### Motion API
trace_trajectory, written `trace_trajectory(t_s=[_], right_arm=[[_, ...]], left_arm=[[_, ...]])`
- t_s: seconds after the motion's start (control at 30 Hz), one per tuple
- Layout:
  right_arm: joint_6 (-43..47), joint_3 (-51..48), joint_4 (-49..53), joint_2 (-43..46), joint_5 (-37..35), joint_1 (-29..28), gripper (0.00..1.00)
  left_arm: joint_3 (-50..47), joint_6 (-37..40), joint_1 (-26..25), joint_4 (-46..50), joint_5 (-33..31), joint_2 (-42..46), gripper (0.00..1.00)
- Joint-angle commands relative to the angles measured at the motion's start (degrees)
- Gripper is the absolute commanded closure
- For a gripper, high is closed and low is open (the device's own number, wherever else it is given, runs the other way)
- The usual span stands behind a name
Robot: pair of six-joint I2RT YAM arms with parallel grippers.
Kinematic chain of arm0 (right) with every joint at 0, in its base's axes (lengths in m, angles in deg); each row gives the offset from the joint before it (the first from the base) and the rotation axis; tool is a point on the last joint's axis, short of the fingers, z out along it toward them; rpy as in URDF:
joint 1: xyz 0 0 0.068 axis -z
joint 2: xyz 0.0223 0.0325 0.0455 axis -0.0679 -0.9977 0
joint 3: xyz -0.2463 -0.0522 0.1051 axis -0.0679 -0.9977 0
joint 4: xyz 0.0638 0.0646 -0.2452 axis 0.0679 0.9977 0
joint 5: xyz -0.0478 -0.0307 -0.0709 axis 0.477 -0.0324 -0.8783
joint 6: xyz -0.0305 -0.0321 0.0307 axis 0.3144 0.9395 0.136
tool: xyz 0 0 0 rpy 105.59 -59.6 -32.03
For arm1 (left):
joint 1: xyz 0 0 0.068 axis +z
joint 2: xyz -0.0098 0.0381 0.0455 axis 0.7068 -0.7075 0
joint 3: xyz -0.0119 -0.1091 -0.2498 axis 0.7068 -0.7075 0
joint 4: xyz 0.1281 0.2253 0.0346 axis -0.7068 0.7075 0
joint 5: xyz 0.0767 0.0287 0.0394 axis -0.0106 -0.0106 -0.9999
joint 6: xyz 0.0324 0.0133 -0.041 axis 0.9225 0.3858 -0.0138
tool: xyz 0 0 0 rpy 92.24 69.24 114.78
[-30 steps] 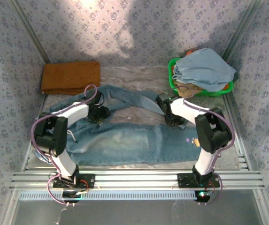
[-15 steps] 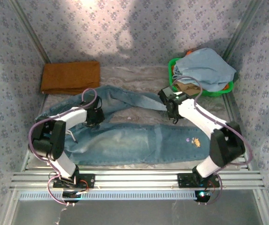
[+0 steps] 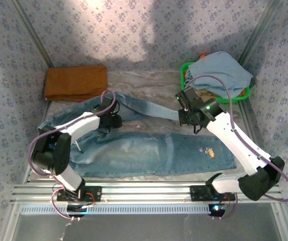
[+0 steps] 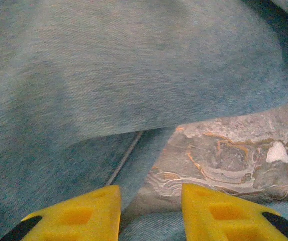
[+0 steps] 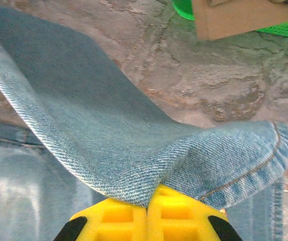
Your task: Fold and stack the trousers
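In the middle of the frame the trousers [image 3: 149, 153] are seen spread long, not folded or stacked yet, one leg hem being pinched by the clenched right gripper [image 5: 147, 201], while the left gripper [image 4: 149, 197] is held parted over the denim.

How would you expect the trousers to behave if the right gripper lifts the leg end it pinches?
Probably floppy: the trousers drape and fold from the right gripper. Likely to drag, since most denim lies on the table.
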Motion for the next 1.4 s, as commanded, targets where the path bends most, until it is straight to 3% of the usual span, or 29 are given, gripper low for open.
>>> trace_trajectory(t_s=[0.0,0.2,0.4,0.7,0.87,1.13,1.37], right_arm=[[0.35,3.26,1.87,1.34,6.23,1.48,1.00],[0.52,4.96,1.14,0.10,7.42,2.98,1.00],[0.77,4.60,0.49,0.36,8.83,6.31,1.00],[0.73,5.66,-0.06,3.08,15.00,14.15,1.00],[0.44,5.48,0.13,4.64,17.49,17.85,1.00],[-0.17,2.61,-0.33,3.32,18.64,25.76,1.00],[-2.77,4.79,-5.72,-13.29,17.75,31.75,1.00]], left_arm=[[1.82,2.35,-0.49,0.04,-2.07,-4.23,0.56],[3.37,1.98,-0.51,-1.01,-6.81,-9.58,0.54],[3.33,2.40,-0.54,-0.61,-6.75,-12.11,1.00],[-2.48,5.51,-0.59,5.99,-7.45,9.30,1.00],[-0.42,6.56,-0.33,13.01,-7.44,19.61,1.00],[-0.73,6.40,0.20,15.62,-5.58,23.51,1.00],[-3.18,3.92,0.50,13.34,-3.34,19.12,1.00]])
